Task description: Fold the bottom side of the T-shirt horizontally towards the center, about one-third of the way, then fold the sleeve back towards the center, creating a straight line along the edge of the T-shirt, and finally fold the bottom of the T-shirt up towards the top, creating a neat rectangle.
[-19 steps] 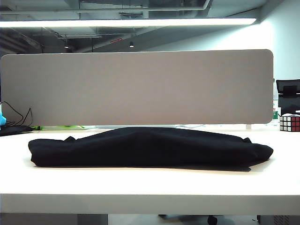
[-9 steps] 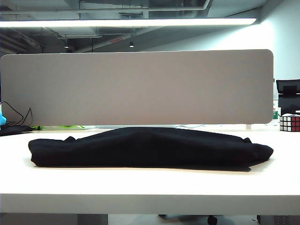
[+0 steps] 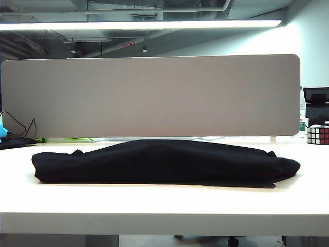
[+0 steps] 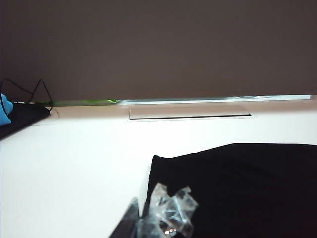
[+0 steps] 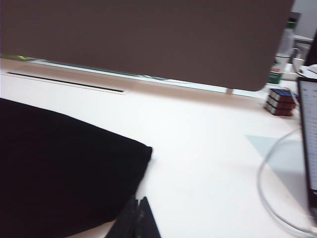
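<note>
Basically nothing has moved since a second ago: the T-shirt [image 3: 164, 162] sits in the same flattened, folded-over heap across the middle of the white table [image 3: 154, 206], maybe a hair's shift in framing and that's it. Neither arm shows in the exterior view. In the left wrist view the left gripper [image 4: 163, 220] is pinched closed, with clear crinkly wrap on its fingertips, just at the shirt's left corner and gripping nothing. In the right wrist view the right gripper [image 5: 136, 220] is closed too, its dark tips together right by the shirt's rounded right corner, also empty-handed. Plenty of bare tabletop on both ends and along the front edge. The grey divider panel [image 3: 149, 95] walls off the back, and a Rubik's cube [image 3: 317, 135] sits far right, well clear.
</note>
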